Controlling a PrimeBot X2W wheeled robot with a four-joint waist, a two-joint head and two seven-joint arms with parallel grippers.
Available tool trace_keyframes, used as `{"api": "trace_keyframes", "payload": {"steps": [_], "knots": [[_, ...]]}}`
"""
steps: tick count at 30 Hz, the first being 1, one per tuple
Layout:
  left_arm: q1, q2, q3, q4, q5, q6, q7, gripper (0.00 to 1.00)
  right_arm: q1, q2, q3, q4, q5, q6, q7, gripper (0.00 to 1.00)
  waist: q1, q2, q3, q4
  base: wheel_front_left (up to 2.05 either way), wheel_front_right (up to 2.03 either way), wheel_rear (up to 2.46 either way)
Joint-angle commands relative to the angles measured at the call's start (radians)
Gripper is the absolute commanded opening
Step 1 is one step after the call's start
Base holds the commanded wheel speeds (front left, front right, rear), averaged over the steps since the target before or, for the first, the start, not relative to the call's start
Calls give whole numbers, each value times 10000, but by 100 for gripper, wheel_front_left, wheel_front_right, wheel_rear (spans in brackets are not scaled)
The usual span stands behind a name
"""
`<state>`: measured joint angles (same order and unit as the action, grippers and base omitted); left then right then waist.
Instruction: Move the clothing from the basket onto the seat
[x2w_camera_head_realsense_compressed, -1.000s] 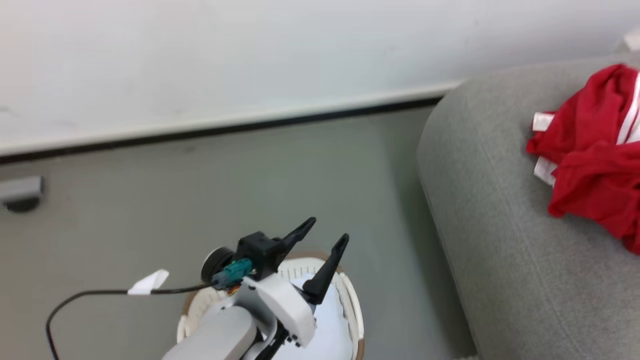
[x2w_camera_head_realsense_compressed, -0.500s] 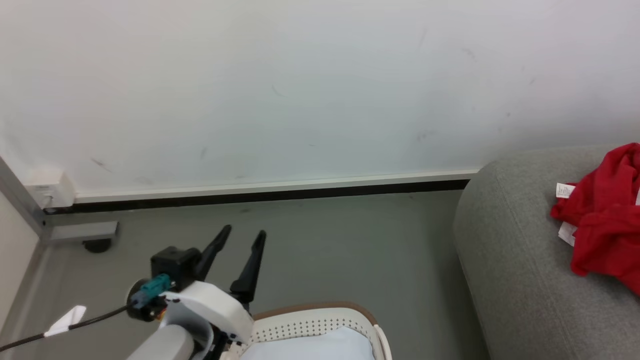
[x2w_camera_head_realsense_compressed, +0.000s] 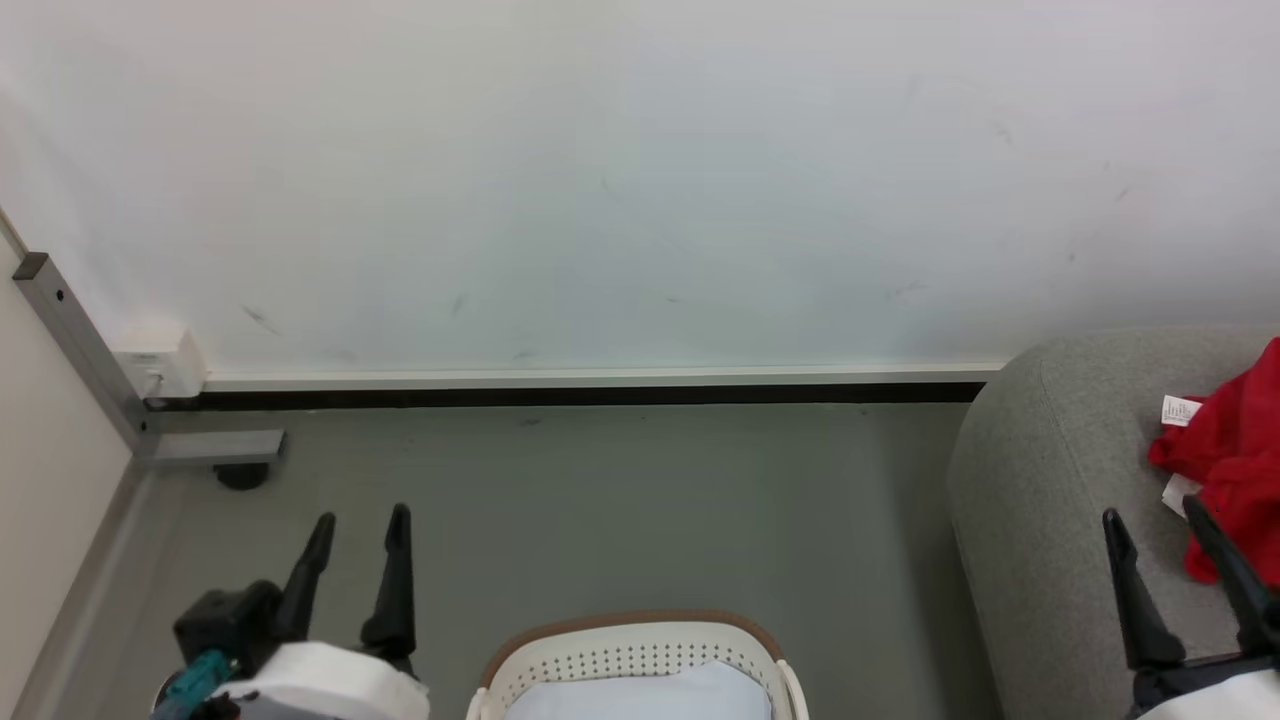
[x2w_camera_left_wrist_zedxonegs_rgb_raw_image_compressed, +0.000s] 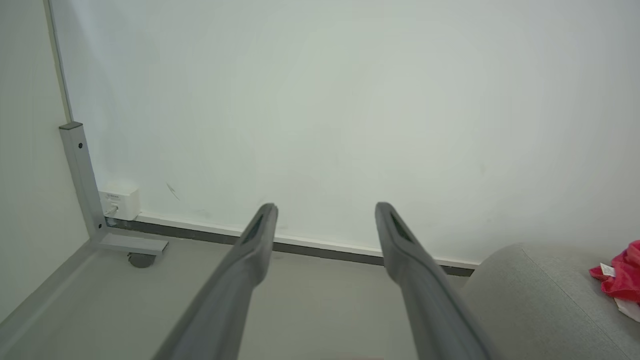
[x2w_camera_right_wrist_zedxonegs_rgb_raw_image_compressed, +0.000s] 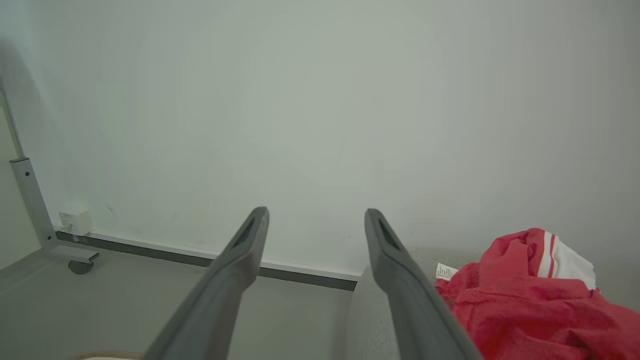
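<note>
At the bottom edge of the head view stands the basket (x2w_camera_head_realsense_compressed: 640, 655), on the grey floor (x2w_camera_head_realsense_compressed: 640, 500). Its brown-banded rim curves toward the wall, and a pale, smooth shape (x2w_camera_head_realsense_compressed: 650, 695) lies inside; what that shape is cannot be told.

To the basket's left the left gripper (x2w_camera_head_realsense_compressed: 362, 518) hangs over the floor, fingers pointing at the wall. Its jaws stand wide with nothing between them. At the lower right the right gripper (x2w_camera_head_realsense_compressed: 1152, 510) hovers over the seat (x2w_camera_head_realsense_compressed: 1040, 500), its jaws just as wide and empty.

The clothing (x2w_camera_head_realsense_compressed: 1235, 450) lies bunched on the seat, just beyond the right gripper's fingertips and well apart from the basket. In the right wrist view the red heap (x2w_camera_right_wrist_zedxonegs_rgb_raw_image_compressed: 525, 295) shows a white striped panel and a small white tag (x2w_camera_right_wrist_zedxonegs_rgb_raw_image_compressed: 444, 271) at its near edge.

Farther off, a dark skirting strip (x2w_camera_head_realsense_compressed: 600, 395) runs along the foot of the white wall (x2w_camera_head_realsense_compressed: 640, 180). At the far left stand a grey metal post (x2w_camera_head_realsense_compressed: 80, 340) and a small white box (x2w_camera_head_realsense_compressed: 160, 360).
</note>
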<state>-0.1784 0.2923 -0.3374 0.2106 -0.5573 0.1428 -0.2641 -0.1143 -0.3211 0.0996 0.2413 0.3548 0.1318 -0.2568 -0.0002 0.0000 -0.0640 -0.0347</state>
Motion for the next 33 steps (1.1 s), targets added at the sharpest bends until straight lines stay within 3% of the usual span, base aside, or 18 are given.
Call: {"api": "trace_keyframes", "payload": {"steps": [1,9,18,33], "knots": [[438,-212,406,-148,386,-121,1,100,334,262,-97,-164,-234,-23,-73,100,2,0,26,-52,0,0,0],[1446,-1367,2068,-306,1892,-1019,0,100,961,1310,-335,-1280,-981,-23,-80,100,2,0,134,-186,0,0,0],[1800,-2105,3114,221,2977,-2026,0,100,1087,2013,-217,-1195,-826,-23,-84,100,2,0,185,-163,0,0,0],[1562,-2392,3532,546,3462,-2550,0,100,1024,2144,6,-1017,-760,-23,-85,100,2,0,178,-137,0,0,0]]}}
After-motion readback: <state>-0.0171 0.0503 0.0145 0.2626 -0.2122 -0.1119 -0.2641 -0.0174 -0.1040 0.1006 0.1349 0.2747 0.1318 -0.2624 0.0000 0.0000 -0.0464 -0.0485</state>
